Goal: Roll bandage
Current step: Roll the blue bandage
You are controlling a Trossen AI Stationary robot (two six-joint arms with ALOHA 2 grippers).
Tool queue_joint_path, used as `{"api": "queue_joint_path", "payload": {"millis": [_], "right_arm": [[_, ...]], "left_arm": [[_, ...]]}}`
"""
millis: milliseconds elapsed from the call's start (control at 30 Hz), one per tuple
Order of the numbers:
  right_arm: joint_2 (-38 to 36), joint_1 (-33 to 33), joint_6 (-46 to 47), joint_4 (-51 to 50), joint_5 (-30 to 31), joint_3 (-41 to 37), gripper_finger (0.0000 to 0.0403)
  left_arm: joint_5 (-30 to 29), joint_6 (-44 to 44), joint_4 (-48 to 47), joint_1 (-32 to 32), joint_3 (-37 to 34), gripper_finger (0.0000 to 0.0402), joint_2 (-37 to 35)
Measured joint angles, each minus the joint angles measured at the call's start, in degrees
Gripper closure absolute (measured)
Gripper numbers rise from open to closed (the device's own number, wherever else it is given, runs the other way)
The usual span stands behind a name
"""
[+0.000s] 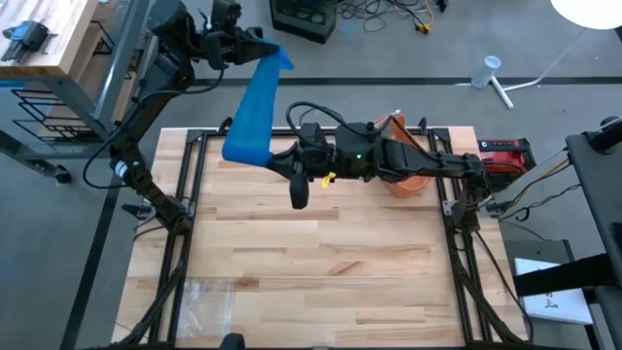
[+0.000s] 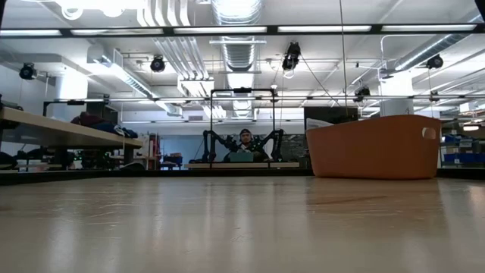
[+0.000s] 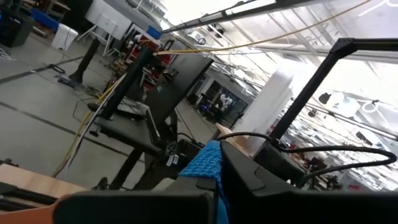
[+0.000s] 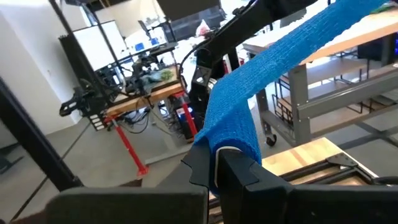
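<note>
Wooden table lies mostly bare under both arms, an orange bin at its far right edge. Above the far left edge, the blue bandage stretches taut, slanting up and away. Right gripper pinches its lower end; left gripper clamps its upper end beyond the table.

The right gripper's dark fingers clamp the blue bandage, which stretches taut away toward the other arm.
</note>
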Motion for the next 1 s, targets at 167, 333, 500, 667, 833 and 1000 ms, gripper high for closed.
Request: {"api": "queue_joint_path", "payload": {"millis": [167,333,500,667,833,1000], "right_arm": [[0.00,0.09,-1.45,3.36,-3.73,0.24,0.0400],[0.00,0.19,-3.09,6.97,-6.52,0.25,0.0400],[-0.02,0.20,-3.77,8.76,-6.82,0.25,0.0400],[-0.49,0.20,-4.45,9.93,-6.84,0.25,0.0400],[-1.40,0.35,-5.43,11.97,-6.97,0.25,0.0400],[-2.60,0.35,-7.29,14.11,-6.74,0.25,0.0400]], "left_arm": [[0.11,0.76,-0.02,0.44,-0.11,0.0401,-0.09],[0.44,1.18,-0.58,0.50,-0.88,0.0401,-0.09],[1.70,1.20,-0.78,0.48,-2.81,0.0401,-0.09],[2.16,1.20,-1.03,0.55,-4.09,0.0401,-0.09],[3.07,2.28,-1.51,0.78,-4.28,0.0401,-0.09],[3.71,2.59,-1.73,0.87,-4.31,0.0401,-0.09]]}}
